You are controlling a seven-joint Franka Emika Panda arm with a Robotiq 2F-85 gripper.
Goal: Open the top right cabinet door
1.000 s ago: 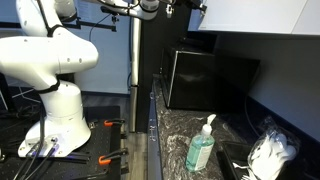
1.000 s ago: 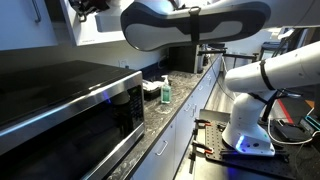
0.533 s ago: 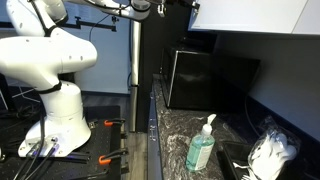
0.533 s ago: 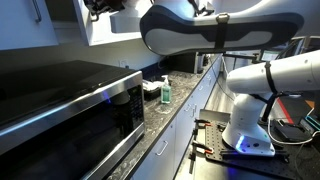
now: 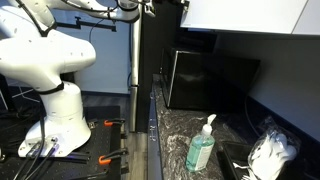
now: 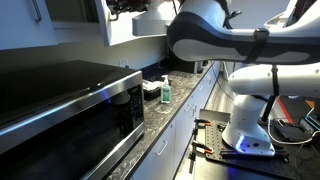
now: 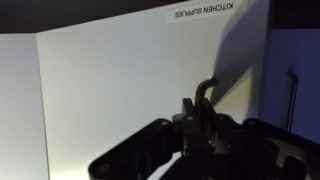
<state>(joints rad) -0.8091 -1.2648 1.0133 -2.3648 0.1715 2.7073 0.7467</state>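
Top right cabinet door (image 5: 250, 12) sits up at the top edge in an exterior view, a plain white panel just to the side of the gripper (image 5: 160, 6). The hand is mostly cut off by the frame there, so I can't tell its state from this angle. Straight below the hand is a tall dark panel (image 5: 150, 70). Lower down and off to the door's side is the glossy black box (image 5: 212, 78). Well below the hand, a soap bottle (image 5: 202, 145) stands on the dark counter (image 5: 175, 130).

In an exterior view from the far end of the counter, the gripper (image 6: 125, 8) is right up against the white door (image 6: 135, 27). I can't tell whether it touches. The soap bottle (image 6: 165, 90) is far below it, and the fingers are too dark and small to read here too.

The wrist view is the useful one. The door (image 7: 130, 80) fills nearly everything in front of the gripper (image 7: 203, 100), flat on and very near. A "KITCHEN SUPPLIES" label (image 7: 203, 10) sits above the fingertips. The fingers (image 7: 208, 90) look pulled in together, with a dark bent handle between them. Their shadow falls on the door beside them.
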